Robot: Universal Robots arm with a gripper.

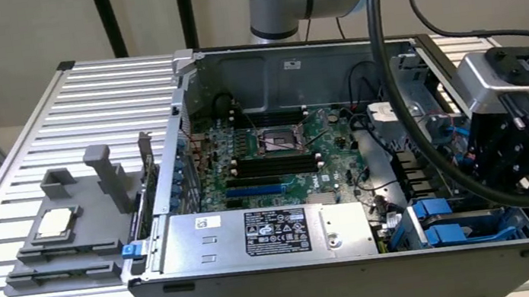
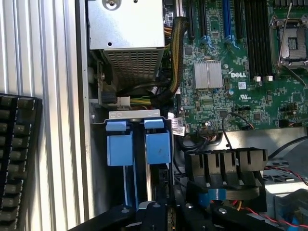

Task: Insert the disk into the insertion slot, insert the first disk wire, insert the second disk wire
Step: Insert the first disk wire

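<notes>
**Q:** Where is the disk located, and what step is judged to be in hand?

**A:** The disk (image 2: 158,144) is taken to be the blue carrier front directly ahead of the gripper (image 2: 161,214). It is lodged in the insertion slot (image 1: 500,223), at the corner of the computer case (image 1: 365,289) on the exterior view's right. A second blue carrier (image 2: 119,144) is seen just beside it, and the two fronts are level. The seating of the disk is therefore judged to be the step in hand, finished or nearly so.

**Q:** How is that step best carried out?

**A:** Pressure should be applied straight along the bay, with the carrier kept square so that neither edge is tilted. The sleeved cable bundle (image 2: 174,62) and the loose red wires (image 2: 288,174) near the bay should be kept from being pinched.

**Q:** How is the arm posed?

**A:** The arm (image 1: 276,1) is seen reaching over the case from behind, with the wrist turned downward above the bay. A black cable (image 1: 381,41) is looped across the case. The claw is nearly closed.
</notes>
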